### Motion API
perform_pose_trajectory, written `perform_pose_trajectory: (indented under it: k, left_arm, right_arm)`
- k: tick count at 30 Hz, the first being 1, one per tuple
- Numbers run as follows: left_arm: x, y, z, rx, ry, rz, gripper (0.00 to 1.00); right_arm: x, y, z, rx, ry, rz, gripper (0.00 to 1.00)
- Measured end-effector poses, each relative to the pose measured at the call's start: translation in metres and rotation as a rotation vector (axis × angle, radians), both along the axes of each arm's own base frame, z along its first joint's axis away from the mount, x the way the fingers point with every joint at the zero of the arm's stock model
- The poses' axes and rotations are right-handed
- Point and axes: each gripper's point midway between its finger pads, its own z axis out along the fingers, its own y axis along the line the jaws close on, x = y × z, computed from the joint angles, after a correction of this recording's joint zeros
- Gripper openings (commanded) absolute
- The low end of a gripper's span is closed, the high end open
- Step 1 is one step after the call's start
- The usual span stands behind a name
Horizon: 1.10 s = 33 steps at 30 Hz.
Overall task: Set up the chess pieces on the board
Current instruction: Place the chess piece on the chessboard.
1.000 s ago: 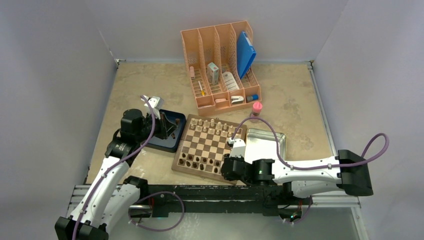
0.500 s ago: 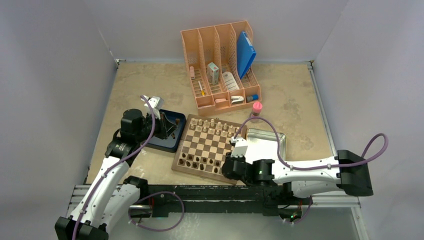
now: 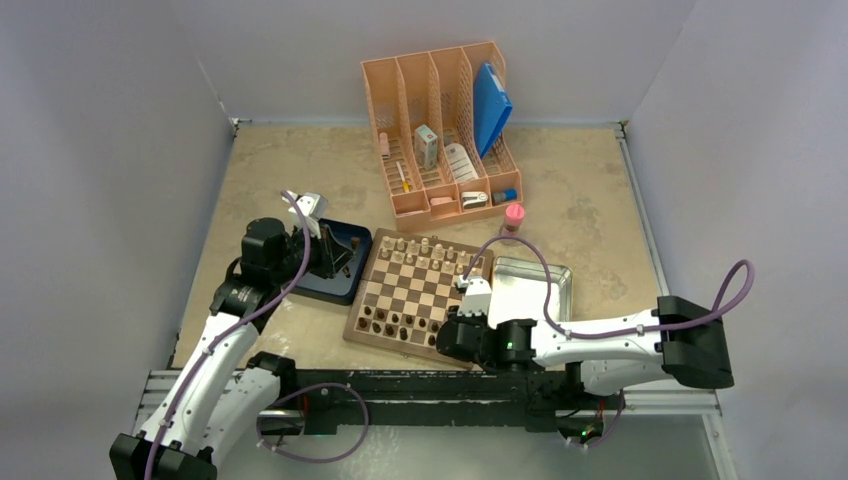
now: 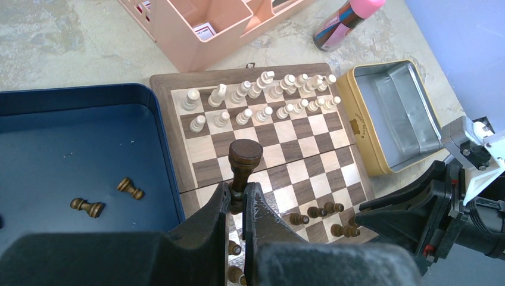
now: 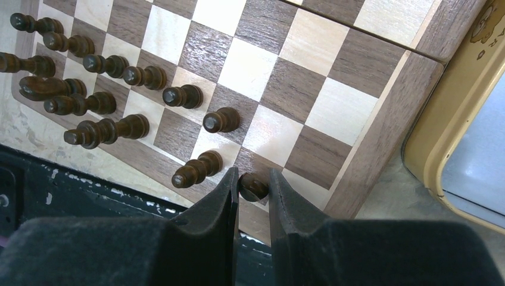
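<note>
Two tools, both pinching. Left tool point(image 4: 238, 193) is pressed together on the stem of a dark piece point(image 4: 245, 158). The piece is upside down, its wide flat base sticking out past the fingertips. In the top view this tool sits over the right part of the blue tray point(image 4: 53, 98), just beside the left rim of the board point(image 4: 202, 72). Two loose dark pieces point(image 4: 130, 187) lie flat in the tray, left of the tool.

Right tool point(image 5: 254, 179) is spread only slightly, fingers point(image 5: 286, 190) clamped on another dark piece point(image 5: 252, 187) at the board's near right corner. Cannot tell whether it touches the wood.

Left of this tool, dark chess pieces point(image 5: 146, 76) stand along the near ranks, the closest just beside it. Right of it is the board rim, then the metal tin point(image 5: 452, 131) close to that rim. Ahead of it are bare checks, open room up to the pale pieces point(image 4: 262, 98) on the far ranks. Behind it is the surface point(image 4: 59, 36) edge.
</note>
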Motion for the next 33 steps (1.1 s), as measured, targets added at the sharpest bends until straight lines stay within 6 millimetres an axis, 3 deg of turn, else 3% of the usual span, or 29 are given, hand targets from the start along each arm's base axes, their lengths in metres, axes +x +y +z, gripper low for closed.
perform_pose_trajectory:
  k: [7, 20, 33]
  left_arm:
    - [0.0000, 0.0001, 0.0000, 0.000, 0.000, 0.001, 0.00]
    - [0.0001, 0.0000, 0.0001, 0.000, 0.000, 0.000, 0.00]
    - [0.0000, -0.0002, -0.0003, 0.000, 0.002, -0.001, 0.00]
  right_arm:
    - [0.0030, 0.0008, 0.0003, -0.003, -0.012, -0.013, 0.21]
    - [0.0029, -0.0009, -0.0017, -0.016, -0.011, -0.014, 0.34]
    - [0.0024, 0.0005, -0.0013, -0.016, -0.012, -0.003, 0.30]
